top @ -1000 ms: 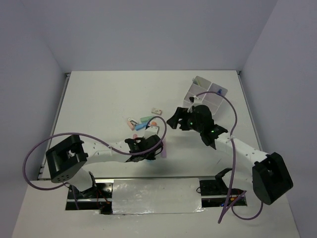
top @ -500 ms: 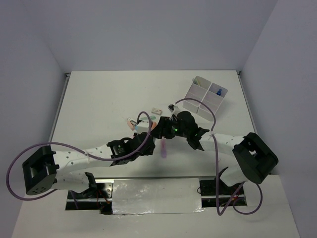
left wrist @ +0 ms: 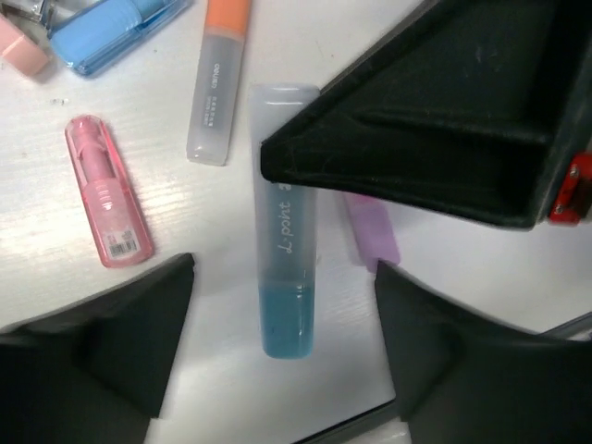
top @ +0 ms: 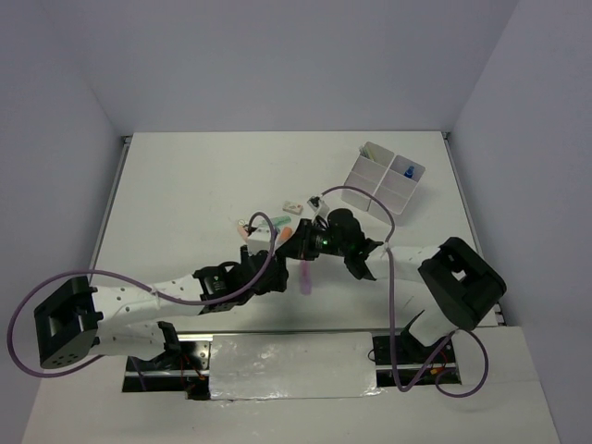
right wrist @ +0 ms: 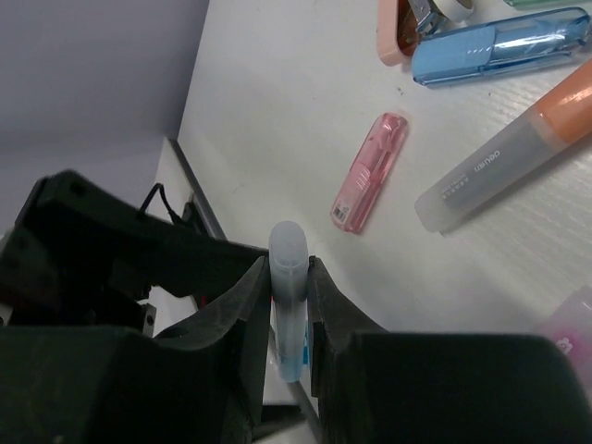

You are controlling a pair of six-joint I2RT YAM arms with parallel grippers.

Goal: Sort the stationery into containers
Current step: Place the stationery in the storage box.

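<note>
**Note-taker:** Right claw, status?

**Me:** My right gripper (right wrist: pixel 288 282) is pinching the blue marker (right wrist: pixel 287 245) near its clear cap end, jaws tight on both sides. My left gripper (left wrist: pixel 284 310) is hanging released. Its fingers are spreading wide and straddling the tinted end of the same marker, touching nothing.

**Note-taker:** What is lying around it?

**Me:** A purple marker (left wrist: pixel 373 233) is lying just beside it, right of centre in the left wrist view. An orange marker (left wrist: pixel 218 79) is lying at the top, a pink stick (left wrist: pixel 109 191) at left and a blue case (left wrist: pixel 116 28) in the upper left corner. The tray (top: pixel 387 178) is sitting upper right in the top view, well apart from this cluster. Something small and blue is showing in one compartment.

**Note-taker:** What is worrying you?

**Me:** Two claws are crowding one marker. If the left one closes while the right lifts, fingers could knock together or tug the marker askew. The grip is sitting near one end, so the long body may swing down on a lift. The purple one is lying near enough to get nudged. I cannot tell whether the blue marker is off the surface yet.

**Note-taker:** Surroundings?

**Me:** A white table (top: pixel 185 185) with faint grain, and plain pale walls (top: pixel 277 65) closing in on three sides. Purple cables (top: pixel 55 287) are looping off both arms.
</note>
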